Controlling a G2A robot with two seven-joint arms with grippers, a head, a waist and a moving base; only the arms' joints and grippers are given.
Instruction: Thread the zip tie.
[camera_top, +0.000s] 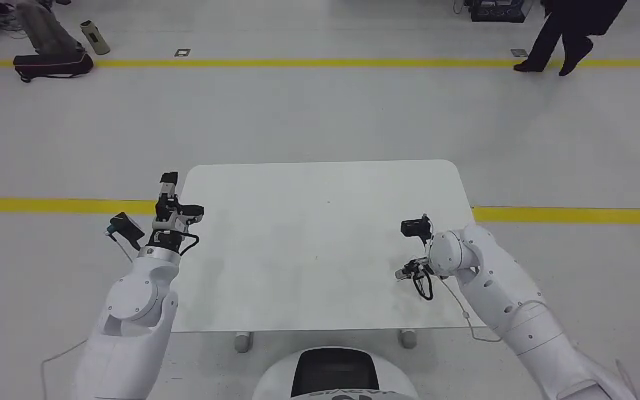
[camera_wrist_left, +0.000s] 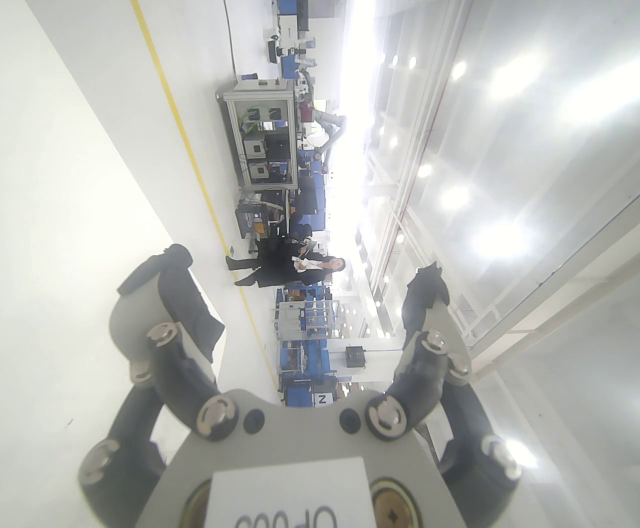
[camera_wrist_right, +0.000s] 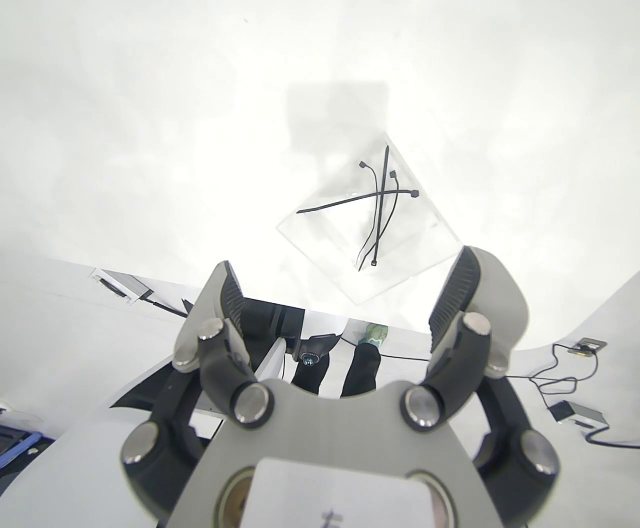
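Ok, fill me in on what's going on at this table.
A two-armed robot is set up to thread a zip tie, but nothing is picked up yet. The left tool and the right tool are both open and empty, one at each side of the white table. A few black zip ties lie crossed in a clear tray on the table, ahead of the right tool and apart from it.

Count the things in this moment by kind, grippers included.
Black zip ties: 4, lying crossed in the tray
Clear tray: 1
White table: 1
Grippers: 2, left gripper and right gripper, both open
Total: 8
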